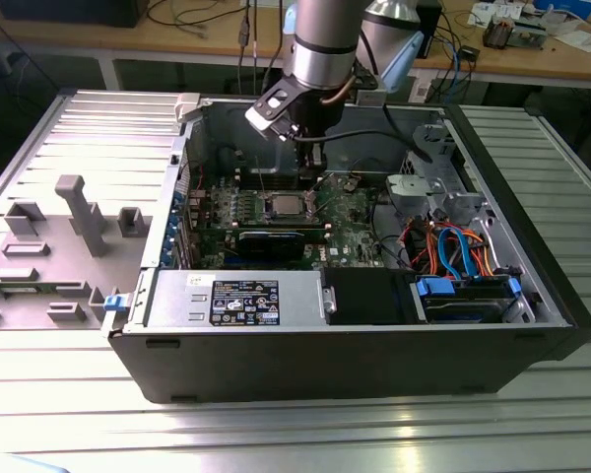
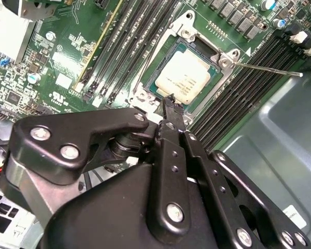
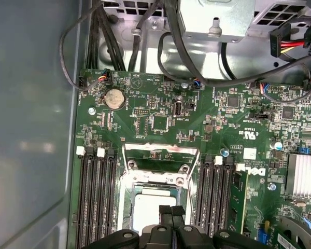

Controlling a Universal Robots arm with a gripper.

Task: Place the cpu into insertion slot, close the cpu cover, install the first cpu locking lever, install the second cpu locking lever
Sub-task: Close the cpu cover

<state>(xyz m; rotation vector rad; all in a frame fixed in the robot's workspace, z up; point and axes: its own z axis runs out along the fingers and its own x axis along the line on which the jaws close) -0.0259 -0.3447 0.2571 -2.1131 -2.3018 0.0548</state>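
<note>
Claw [image 1: 315, 163] pressed together on nothing, I hung at one o'clock of the cpu [image 1: 284, 205] in the exterior view. Seated in the insertion slot [image 2: 199, 49], it looked light, stiff and fragile; I judged edges safest.

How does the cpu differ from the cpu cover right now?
The cpu is a solid pale square plate; the cpu cover is an open frame with a cut-out. The cpu sits inside; the cpu cover stands open beside it. Both are silvery metal, but only the cpu lies flat.
</note>
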